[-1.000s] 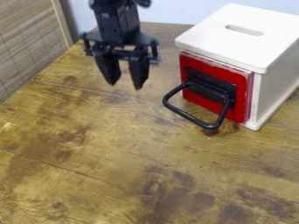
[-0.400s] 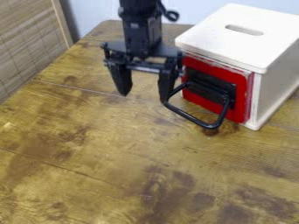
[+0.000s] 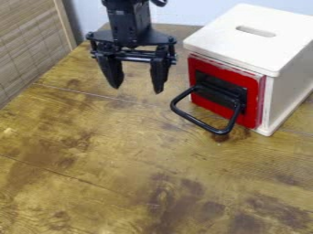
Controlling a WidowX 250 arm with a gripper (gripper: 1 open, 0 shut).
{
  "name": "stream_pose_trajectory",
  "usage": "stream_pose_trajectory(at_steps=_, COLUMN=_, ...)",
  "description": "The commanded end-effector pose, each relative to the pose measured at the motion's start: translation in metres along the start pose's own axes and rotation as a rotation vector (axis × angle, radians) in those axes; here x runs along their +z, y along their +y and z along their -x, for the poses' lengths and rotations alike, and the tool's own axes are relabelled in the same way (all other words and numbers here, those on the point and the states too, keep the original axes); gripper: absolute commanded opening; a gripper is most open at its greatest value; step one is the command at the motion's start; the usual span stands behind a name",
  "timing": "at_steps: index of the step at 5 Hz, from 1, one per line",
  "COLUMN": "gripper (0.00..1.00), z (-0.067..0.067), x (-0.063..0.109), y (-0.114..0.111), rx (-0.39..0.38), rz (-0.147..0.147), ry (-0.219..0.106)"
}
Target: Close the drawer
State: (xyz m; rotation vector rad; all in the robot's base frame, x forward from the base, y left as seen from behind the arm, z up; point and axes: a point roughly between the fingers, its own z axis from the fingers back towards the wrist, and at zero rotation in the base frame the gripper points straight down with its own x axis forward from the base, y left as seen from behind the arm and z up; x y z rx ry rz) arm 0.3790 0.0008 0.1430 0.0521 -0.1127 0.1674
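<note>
The white cabinet (image 3: 251, 41) stands at the right on the wooden table (image 3: 91, 164), a dark slot (image 3: 255, 31) in its flat top. Its red drawer (image 3: 252, 77) sits in the cabinet's front, facing the lower left of the view, and the red face looks about level with the cabinet's edges; whether it is fully shut I cannot tell. What is inside the drawer or the cabinet cannot be seen. A black plate (image 3: 221, 91) is fixed to the middle of the drawer's face, and from it a large black loop handle (image 3: 200, 124) reaches out in front of the cabinet, over the tabletop. The gripper (image 3: 134, 79) is to the left of the cabinet, pointing down, on a black arm (image 3: 127, 18) that comes in from the top of the view. Its jaws are open, the two dark fingers (image 3: 159, 75) spread well apart with wood showing between them. They hold nothing, and in the view they are apart from both the handle and the drawer. Left of the cabinet, beyond the gripper, a woven tan panel (image 3: 31, 41) lines the table's edge.
</note>
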Motion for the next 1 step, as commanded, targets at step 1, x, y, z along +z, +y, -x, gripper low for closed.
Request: stream_pose_trajectory(at_steps=1, gripper=1.00, z=-0.0065, x=0.0154, y=-0.0078, rx=-0.005, rz=-0.003, ry=-0.067)
